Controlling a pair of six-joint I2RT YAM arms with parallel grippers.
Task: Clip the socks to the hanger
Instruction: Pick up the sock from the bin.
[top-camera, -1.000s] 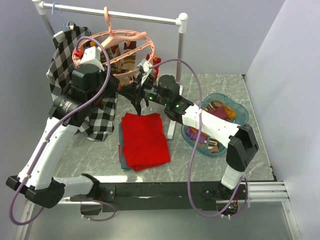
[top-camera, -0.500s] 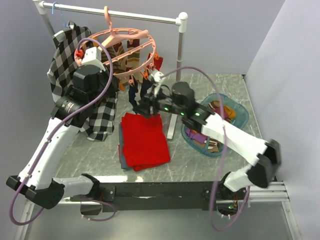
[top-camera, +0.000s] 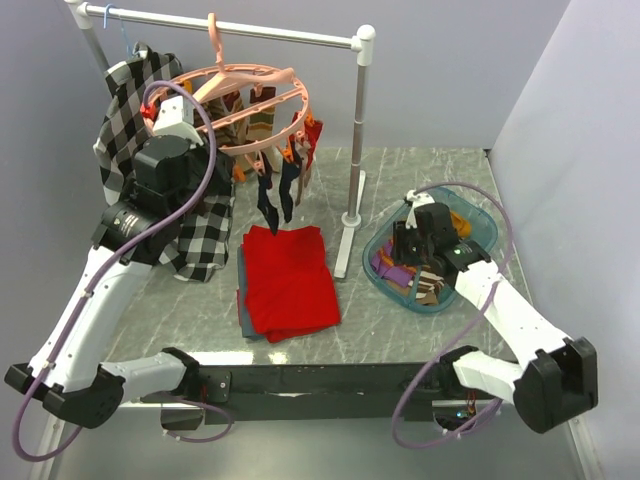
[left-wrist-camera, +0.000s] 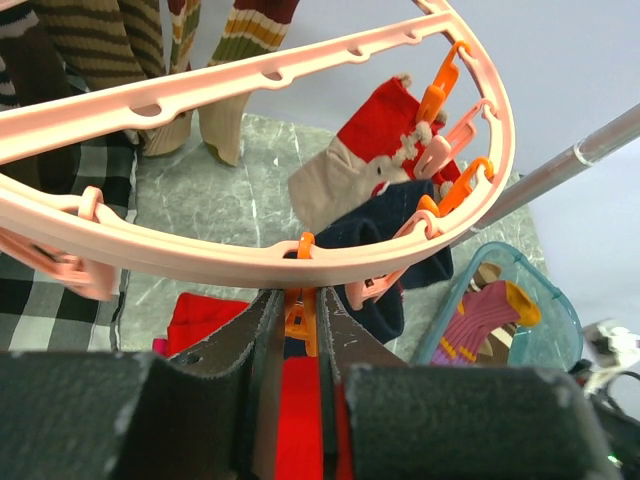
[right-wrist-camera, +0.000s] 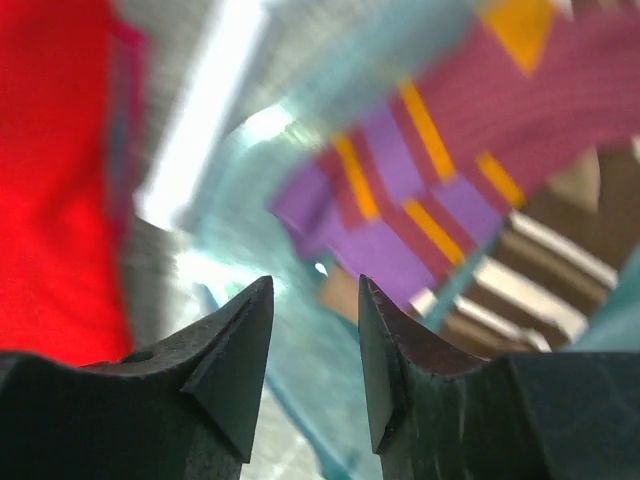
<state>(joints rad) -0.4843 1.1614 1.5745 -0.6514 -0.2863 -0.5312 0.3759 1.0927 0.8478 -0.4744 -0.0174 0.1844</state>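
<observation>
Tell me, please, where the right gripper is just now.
In the top view the right gripper hovers at the table's right side, over the teal basin of socks, right of the white stand's foot.

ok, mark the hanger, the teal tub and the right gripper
hanger (left-wrist-camera: 200, 92): left wrist view, upper ring bar.
teal tub (top-camera: 484, 222): top external view, right rim.
right gripper (right-wrist-camera: 315, 287): right wrist view, between fingertips.

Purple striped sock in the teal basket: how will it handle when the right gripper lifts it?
Likely floppy: the purple striped sock lies crumpled among other socks, so it should drape from the right gripper. Probably light, being thin knit. It may drag a neighbour out of the teal basket, since they overlap.
</observation>
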